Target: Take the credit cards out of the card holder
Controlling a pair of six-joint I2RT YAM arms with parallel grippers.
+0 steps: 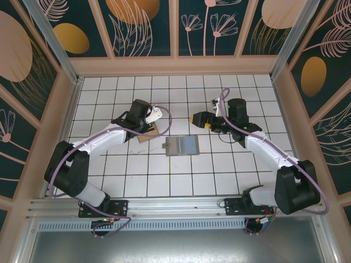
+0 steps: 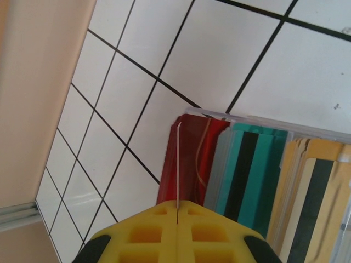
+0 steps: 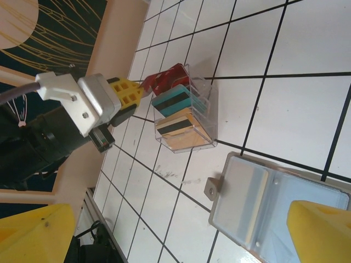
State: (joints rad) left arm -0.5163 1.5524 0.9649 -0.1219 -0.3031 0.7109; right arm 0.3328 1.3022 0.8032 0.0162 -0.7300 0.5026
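Observation:
The card holder (image 1: 181, 146) lies open and flat on the tiles between the two arms; it is blue-grey with a small side tab (image 3: 213, 187). Left of it stands a clear plastic stand (image 3: 184, 118) holding red (image 2: 192, 159), teal (image 2: 249, 170) and yellow-orange (image 2: 312, 203) credit cards upright in a row. My left gripper (image 2: 177, 204) is shut on one thin card seen edge-on (image 2: 177, 164), right over the red end of the stand. My right gripper (image 3: 175, 235) is open, its yellow fingers (image 3: 321, 227) spread wide beyond the card holder (image 3: 274, 203) with nothing between them.
Wooden walls enclose the white tiled floor (image 1: 137, 175) on three sides, and the left wall (image 2: 38, 82) is several tiles away from my left gripper. A metal rail (image 1: 175, 205) with the arm bases runs along the near edge.

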